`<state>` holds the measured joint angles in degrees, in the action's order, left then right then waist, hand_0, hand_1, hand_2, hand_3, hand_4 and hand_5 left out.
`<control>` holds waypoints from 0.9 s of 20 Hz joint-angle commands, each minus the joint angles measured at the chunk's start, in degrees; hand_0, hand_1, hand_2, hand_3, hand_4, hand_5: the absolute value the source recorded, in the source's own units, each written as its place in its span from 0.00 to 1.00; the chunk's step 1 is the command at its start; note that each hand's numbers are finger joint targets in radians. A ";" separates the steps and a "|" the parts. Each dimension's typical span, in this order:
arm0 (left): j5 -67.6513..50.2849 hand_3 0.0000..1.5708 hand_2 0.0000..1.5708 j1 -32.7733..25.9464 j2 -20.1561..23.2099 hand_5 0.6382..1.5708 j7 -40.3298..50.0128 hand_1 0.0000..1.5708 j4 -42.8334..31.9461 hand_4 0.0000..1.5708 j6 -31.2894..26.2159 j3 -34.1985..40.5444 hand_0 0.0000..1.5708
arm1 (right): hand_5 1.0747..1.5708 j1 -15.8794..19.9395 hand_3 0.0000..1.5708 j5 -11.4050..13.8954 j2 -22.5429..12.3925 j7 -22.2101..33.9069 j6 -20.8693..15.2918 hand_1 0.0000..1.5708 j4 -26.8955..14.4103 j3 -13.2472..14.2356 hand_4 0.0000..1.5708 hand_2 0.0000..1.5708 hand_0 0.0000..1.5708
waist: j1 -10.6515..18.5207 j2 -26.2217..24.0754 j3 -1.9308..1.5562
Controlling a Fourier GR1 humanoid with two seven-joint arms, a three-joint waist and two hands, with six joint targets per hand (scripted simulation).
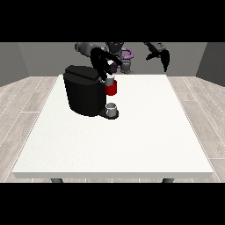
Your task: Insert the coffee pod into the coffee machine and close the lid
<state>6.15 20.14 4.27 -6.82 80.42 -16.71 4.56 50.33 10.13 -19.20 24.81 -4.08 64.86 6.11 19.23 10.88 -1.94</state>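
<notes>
Front view, one black coffee machine [83, 90] on one white counter [132, 132], two hands, fingers of the hand at the view's left [107, 70] just above one red thing at the machine [111, 88], their spread unclear, one grey thing [112, 107] below them, hand at the view's right [165, 58] raised well apart, fingers hooking down, holding nothing.

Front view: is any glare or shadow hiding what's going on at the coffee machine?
Front view: flat, even light, no glare on the white table; the coffee machine is a dark mass with little surface detail; the hand at the view's left blends into it above the red thing at the machine; the grey thing below reads clearly.
</notes>
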 commanded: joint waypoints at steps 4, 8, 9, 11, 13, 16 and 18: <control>0.08 0.00 0.00 4.78 -0.67 1.00 -0.32 0.00 -0.06 0.27 -0.63 -1.38 0.00 | 1.00 9.40 0.00 0.74 1.85 -2.99 1.05 0.00 5.24 -3.02 0.00 0.00 0.00 | 9.52 3.52 1.96; -0.55 0.00 0.00 5.63 -1.04 1.00 0.10 0.00 0.20 0.22 -2.09 -2.40 0.00 | 1.00 8.22 0.00 0.72 0.90 -2.34 2.27 0.00 6.81 -2.13 0.00 0.00 0.00 | 12.51 4.55 1.87; -1.10 0.00 0.00 5.11 -0.54 1.00 -0.89 0.00 -0.83 0.16 -2.86 -1.86 0.00 | 1.00 9.15 0.00 0.54 -0.75 -2.56 2.93 0.00 7.09 -0.99 0.00 0.00 0.00 | 12.81 5.81 1.93; -0.54 0.00 0.00 7.24 -0.70 1.00 -0.43 0.00 -1.05 0.14 -2.39 -2.17 0.00 | 1.00 8.83 0.00 0.75 -0.59 -1.15 2.91 0.00 8.64 -0.86 0.00 0.00 0.00 | 13.00 6.87 1.90; -0.42 0.00 0.00 8.19 -1.78 1.00 0.04 0.00 -0.90 0.18 -2.77 -3.56 0.00 | 1.00 9.59 0.00 0.77 -1.34 0.09 2.51 0.00 9.91 0.34 0.00 0.00 0.00 | 14.99 7.88 1.85; 0.54 0.00 0.00 9.89 -1.46 1.00 0.46 0.00 -0.81 0.19 -2.58 -4.11 0.00 | 1.00 10.53 0.00 -0.74 -1.60 -1.91 2.31 0.00 10.33 1.96 0.00 0.00 0.00 | 15.32 9.94 1.82; 0.50 0.00 0.00 12.49 -1.40 1.00 1.01 0.00 -0.16 0.19 -2.50 -4.08 0.00 | 1.00 13.07 0.00 -0.66 -0.08 -2.46 1.35 0.00 8.65 1.59 0.00 0.00 0.00 | 16.11 11.34 1.92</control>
<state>6.28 29.76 3.32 -6.82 80.03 -19.51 1.06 58.72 10.92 -22.63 26.38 -2.66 73.11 9.23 32.83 20.24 -1.14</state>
